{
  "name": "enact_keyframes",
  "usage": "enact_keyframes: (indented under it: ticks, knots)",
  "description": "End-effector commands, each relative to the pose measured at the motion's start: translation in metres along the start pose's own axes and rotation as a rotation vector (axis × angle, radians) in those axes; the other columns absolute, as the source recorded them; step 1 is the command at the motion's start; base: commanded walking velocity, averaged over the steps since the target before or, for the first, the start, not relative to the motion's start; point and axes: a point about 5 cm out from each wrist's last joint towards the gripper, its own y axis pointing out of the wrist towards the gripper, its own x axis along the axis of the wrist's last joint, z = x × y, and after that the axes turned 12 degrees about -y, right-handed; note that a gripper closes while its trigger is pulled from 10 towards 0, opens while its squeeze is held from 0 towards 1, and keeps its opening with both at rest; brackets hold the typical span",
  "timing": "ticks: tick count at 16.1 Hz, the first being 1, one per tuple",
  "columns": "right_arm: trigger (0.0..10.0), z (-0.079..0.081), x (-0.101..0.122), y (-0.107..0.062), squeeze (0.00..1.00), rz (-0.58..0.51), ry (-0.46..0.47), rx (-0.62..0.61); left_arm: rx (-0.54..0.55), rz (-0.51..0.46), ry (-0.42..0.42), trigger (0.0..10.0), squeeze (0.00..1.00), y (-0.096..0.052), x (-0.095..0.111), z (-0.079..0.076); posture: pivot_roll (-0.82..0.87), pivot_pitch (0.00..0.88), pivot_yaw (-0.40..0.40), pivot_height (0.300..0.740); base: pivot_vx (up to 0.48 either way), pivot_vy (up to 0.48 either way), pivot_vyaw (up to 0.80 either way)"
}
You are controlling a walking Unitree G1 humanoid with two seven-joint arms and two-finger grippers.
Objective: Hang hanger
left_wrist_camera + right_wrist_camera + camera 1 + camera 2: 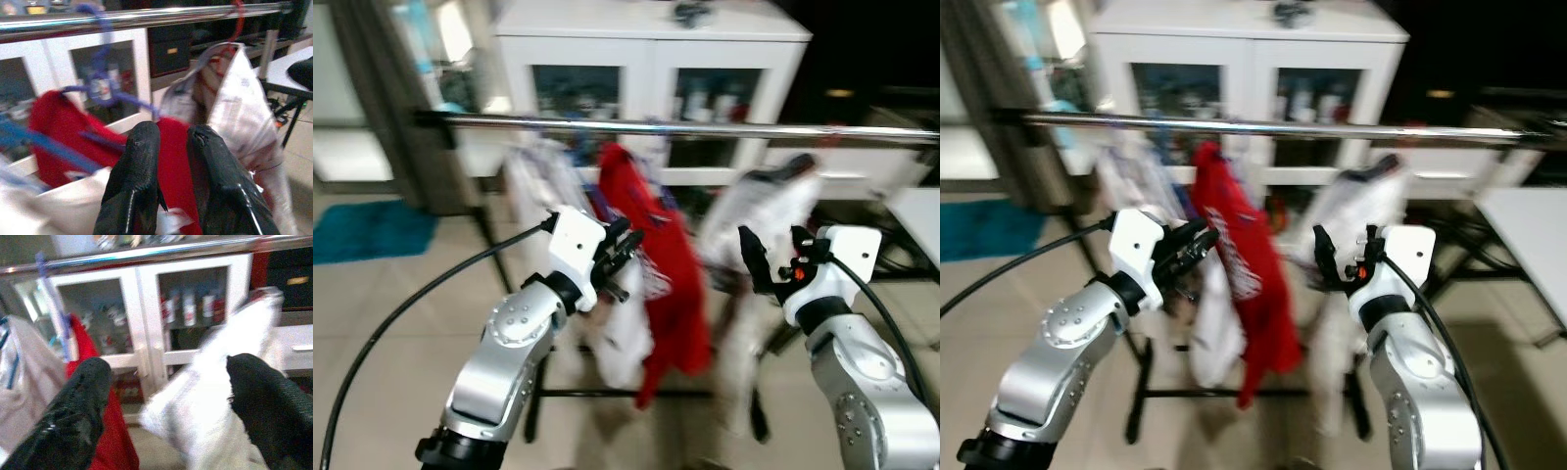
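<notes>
A chrome rail [705,128] runs across in front of me at chest height. A red garment [656,264] hangs from it on a blue hanger [102,73]. To its right is a white garment [759,211] on a red hook [238,24], and to its left pale clothes [533,181]. My left gripper [622,257] is raised just left of the red garment, below the rail. Its fingers [134,181] are close together with nothing seen between them. My right gripper [773,257] is held up in front of the white garment [215,396], with its fingers wide apart and nothing in them.
A white cabinet [651,59] with glass doors stands behind the rack. The rack's dark foot bar [607,394] crosses the tiled floor. A teal mat [367,230] lies at the left. A white table edge [915,211] is at the right.
</notes>
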Motion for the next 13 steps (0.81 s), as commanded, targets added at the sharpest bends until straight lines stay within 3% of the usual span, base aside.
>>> enact_keyframes:
  ticks: [1,2,4,13]
  knots:
    - [10.0,-0.005,0.002,-0.002,1.0,-0.009,-0.042,-0.031,-0.012,-0.005,0.005,10.0,0.0,0.003,0.001,-0.005,0.04,0.0,0.029,0.74,0.0,-0.262,-0.75]
    - [10.0,-0.004,0.0,-0.002,1.0,-0.002,-0.073,-0.036,-0.011,-0.005,0.005,10.0,0.0,0.003,0.001,-0.005,0.04,0.0,0.029,0.74,0.0,-0.262,-0.76]
    - [10.0,-0.002,0.0,-0.003,1.0,-0.02,-0.044,-0.053,-0.002,-0.007,0.007,10.0,0.0,0.003,0.0,-0.003,0.04,0.0,0.026,0.74,0.0,-0.257,-0.76]
    - [10.0,-0.009,0.014,0.0,1.0,-0.097,-0.072,-0.144,0.017,-0.021,0.004,10.0,0.0,0.003,0.002,0.0,0.04,0.004,0.017,0.74,0.0,-0.247,-0.74]
